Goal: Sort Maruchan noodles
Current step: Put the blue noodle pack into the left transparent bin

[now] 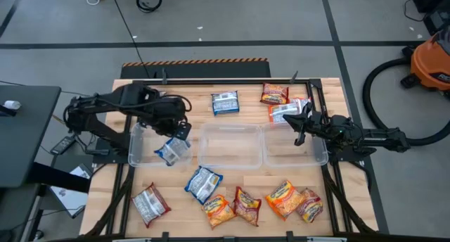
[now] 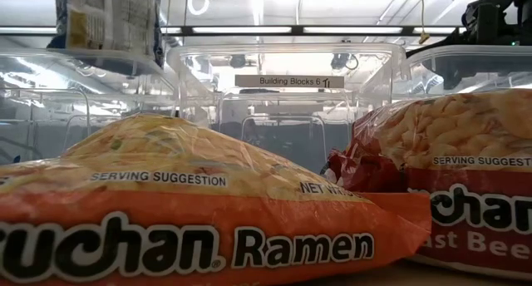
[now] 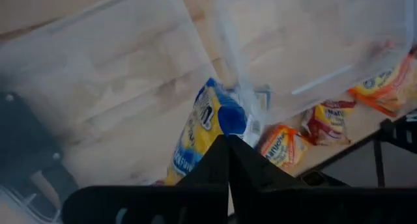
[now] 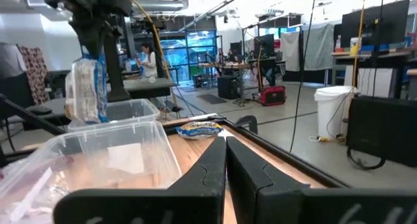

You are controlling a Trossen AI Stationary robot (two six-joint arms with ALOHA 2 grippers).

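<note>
Your left pincer (image 1: pixel 181 131) grips a blue-and-white packet (image 1: pixel 172 150) hanging long-axis down, seemingly over the left bin's (image 1: pixel 138 157) inner edge; your right pincer (image 1: pixel 300 126) hovers closed, empty.

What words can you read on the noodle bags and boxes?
"SERVING SUGGESTION", "uchan Ramen", "NET W": orange noodle packet.
"SERVING SUGGEST", "chan", "st Bee": red noodle packet.
"Building Blocks 6": label on the middle clear bin.
Print on the other packets is too small or blurred to read.
</note>
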